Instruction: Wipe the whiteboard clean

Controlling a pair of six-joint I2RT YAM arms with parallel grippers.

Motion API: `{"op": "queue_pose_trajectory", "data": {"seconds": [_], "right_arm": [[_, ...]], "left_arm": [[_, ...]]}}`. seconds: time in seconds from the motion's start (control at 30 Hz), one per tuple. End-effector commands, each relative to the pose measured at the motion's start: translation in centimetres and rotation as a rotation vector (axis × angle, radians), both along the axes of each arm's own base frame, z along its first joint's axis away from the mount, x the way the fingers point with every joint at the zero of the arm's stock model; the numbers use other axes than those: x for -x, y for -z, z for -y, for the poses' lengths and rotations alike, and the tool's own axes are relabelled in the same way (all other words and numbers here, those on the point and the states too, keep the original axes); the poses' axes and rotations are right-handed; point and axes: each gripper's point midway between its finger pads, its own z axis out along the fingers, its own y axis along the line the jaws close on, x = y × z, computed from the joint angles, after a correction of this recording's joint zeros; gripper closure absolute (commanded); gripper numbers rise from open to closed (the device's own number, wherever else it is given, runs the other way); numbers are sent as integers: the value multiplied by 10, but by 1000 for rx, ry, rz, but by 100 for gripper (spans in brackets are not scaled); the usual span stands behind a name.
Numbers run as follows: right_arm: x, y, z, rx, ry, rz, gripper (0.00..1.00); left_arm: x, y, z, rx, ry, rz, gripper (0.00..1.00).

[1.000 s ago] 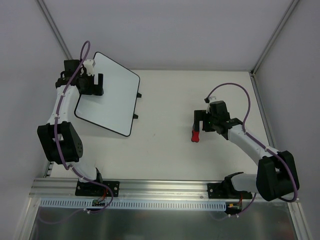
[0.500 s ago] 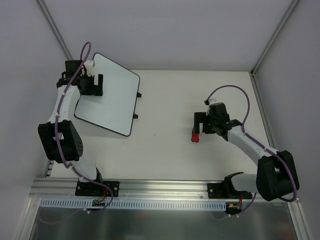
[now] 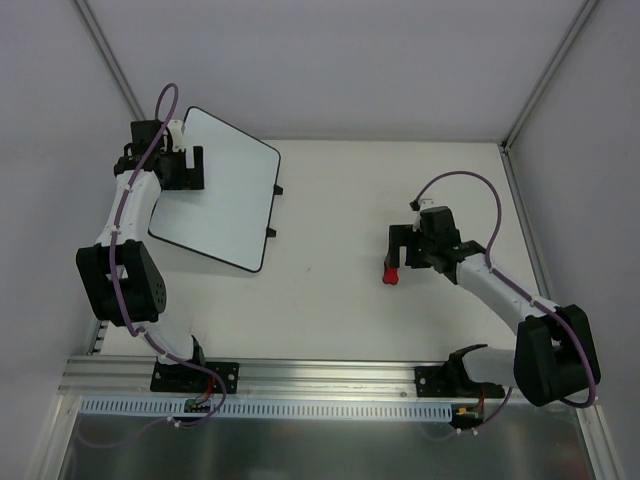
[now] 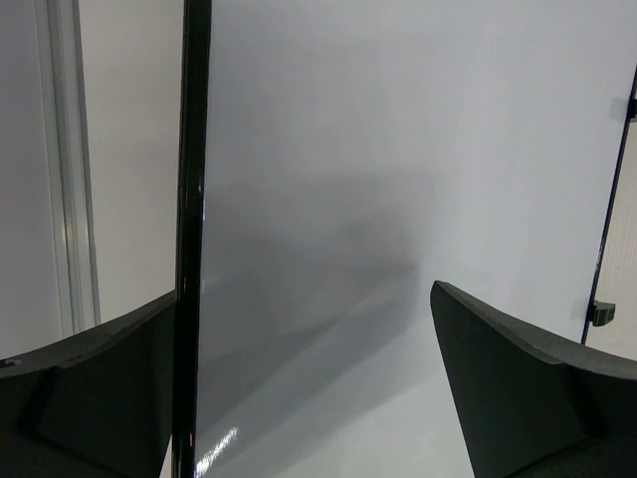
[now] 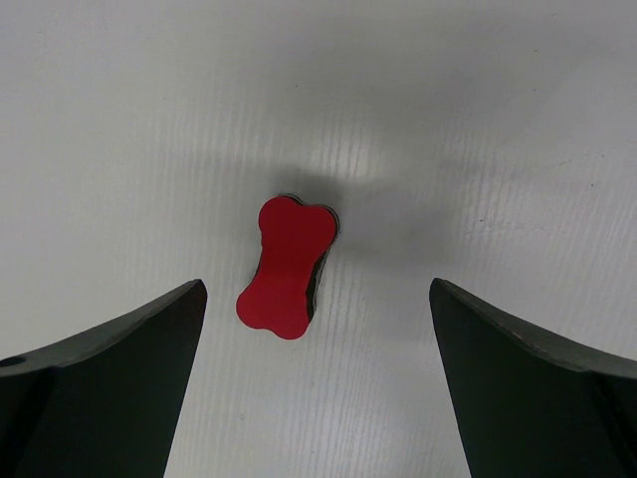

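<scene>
The whiteboard (image 3: 228,200) lies at the far left of the table, its white face blank, with a thin black rim. My left gripper (image 3: 186,167) is open over its far left edge. In the left wrist view the board (image 4: 398,149) fills most of the frame, and my left gripper (image 4: 305,289) straddles the black rim: one finger is outside it, the other over the white face. The red bone-shaped eraser (image 3: 391,271) lies flat on the table. My right gripper (image 3: 398,248) is open just above it. In the right wrist view the eraser (image 5: 287,267) lies ahead of the open right gripper (image 5: 317,286).
Two small black clips (image 3: 274,210) stick out from the board's right edge; both show in the left wrist view (image 4: 599,313). Grey walls and metal frame posts enclose the table at left, back and right. An aluminium rail (image 3: 320,375) runs along the near edge.
My right gripper has shifted slightly toward the near right, staying open over the eraser. My left gripper has edged slightly toward the board's far left edge.
</scene>
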Motion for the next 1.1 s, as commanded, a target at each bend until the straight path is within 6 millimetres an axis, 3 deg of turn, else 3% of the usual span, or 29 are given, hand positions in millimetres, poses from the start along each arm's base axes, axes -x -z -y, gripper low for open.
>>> {"op": "queue_pose_trajectory", "data": {"seconds": [0.0,0.17,0.37,0.57,0.67,0.8,0.83,0.93,1.07], "right_arm": [[-2,-8,2,-17,15,36,1],[-1,-10,5,-12,23,49,1],[-1,-23,5,-27,30,85,1],[-5,-58,31,54,135,176,1],[-10,-98,55,118,232,278,1],[-9,-171,83,206,276,483,2],[-8,-194,90,211,305,542,4],[9,-251,121,281,413,694,8],[33,-308,143,341,438,828,1]], "left_arm": [[-1,-18,-4,-21,-50,47,1],[-1,-33,-9,-29,-93,84,1],[0,-72,0,26,-105,180,1],[18,-121,10,58,-84,300,1],[33,-150,12,49,-83,372,1],[73,-200,20,73,-92,513,1],[81,-204,21,74,-92,528,1],[114,-229,26,73,-93,613,1],[157,-256,32,77,-94,715,1]]}}
